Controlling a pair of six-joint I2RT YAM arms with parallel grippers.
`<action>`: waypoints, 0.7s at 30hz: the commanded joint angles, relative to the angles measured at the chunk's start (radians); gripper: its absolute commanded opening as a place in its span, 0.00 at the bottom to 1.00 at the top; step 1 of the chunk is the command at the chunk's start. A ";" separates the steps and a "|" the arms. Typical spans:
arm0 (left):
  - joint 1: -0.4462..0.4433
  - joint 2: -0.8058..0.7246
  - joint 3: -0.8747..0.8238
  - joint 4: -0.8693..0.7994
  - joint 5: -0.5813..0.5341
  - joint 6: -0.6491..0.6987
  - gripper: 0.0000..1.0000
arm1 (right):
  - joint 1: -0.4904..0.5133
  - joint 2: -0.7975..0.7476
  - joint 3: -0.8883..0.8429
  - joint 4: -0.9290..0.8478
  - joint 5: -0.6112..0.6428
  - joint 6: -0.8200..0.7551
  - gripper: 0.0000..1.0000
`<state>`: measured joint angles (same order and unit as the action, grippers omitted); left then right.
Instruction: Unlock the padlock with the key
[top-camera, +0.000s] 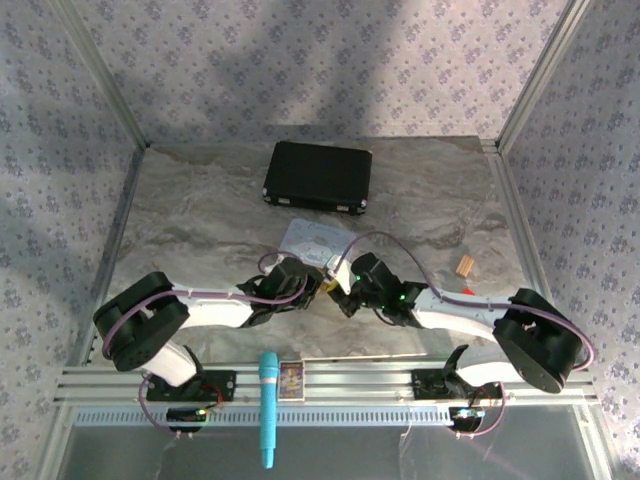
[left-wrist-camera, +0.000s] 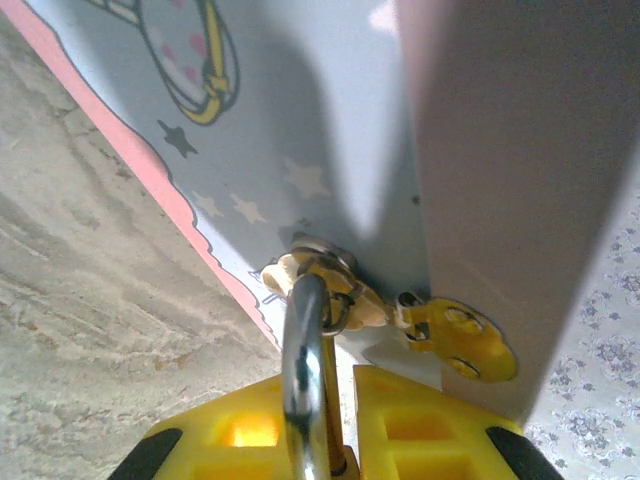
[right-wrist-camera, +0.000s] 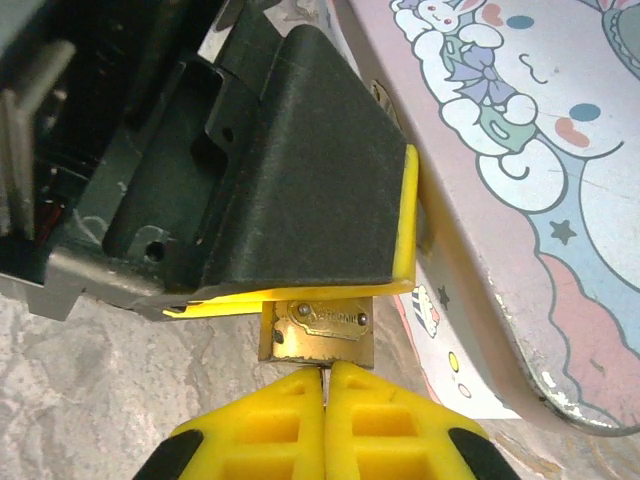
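Observation:
The brass padlock (right-wrist-camera: 318, 333) hangs from the hasp (left-wrist-camera: 345, 300) of the pastel cartoon tin (right-wrist-camera: 520, 150), its silvery shackle (left-wrist-camera: 305, 350) threaded through the hasp ring. My left gripper (left-wrist-camera: 318, 385) is shut on the padlock, a yellow finger (left-wrist-camera: 235, 430) on each side. In the right wrist view its black finger with the yellow pad (right-wrist-camera: 300, 200) lies over the lock body. My right gripper (right-wrist-camera: 326, 368) is shut tip-first against the padlock's underside. The key (right-wrist-camera: 323, 371) shows as a thin sliver pinched between its fingers. Both grippers meet in the top view, left (top-camera: 305, 283) and right (top-camera: 345, 285).
A black case (top-camera: 318, 177) lies at the back of the marble table (top-camera: 200, 220). A tan cork-like peg (top-camera: 464, 265) sits to the right. A teal stick (top-camera: 268, 405) and a small card box (top-camera: 290, 378) rest on the front rail.

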<state>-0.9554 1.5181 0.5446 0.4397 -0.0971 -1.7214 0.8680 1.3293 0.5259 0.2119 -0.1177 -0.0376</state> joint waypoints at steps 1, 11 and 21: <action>-0.006 -0.035 0.000 0.039 0.040 0.009 0.00 | -0.041 -0.008 -0.024 0.022 -0.048 0.058 0.07; -0.022 -0.006 -0.014 0.018 0.023 0.011 0.01 | -0.077 0.027 -0.064 0.106 -0.125 0.215 0.08; -0.020 -0.010 -0.001 -0.075 0.000 0.057 0.00 | -0.121 -0.083 -0.082 0.029 -0.099 0.381 0.53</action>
<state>-0.9672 1.5196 0.5358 0.4068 -0.0963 -1.6943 0.7742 1.3048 0.4580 0.2718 -0.2531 0.2508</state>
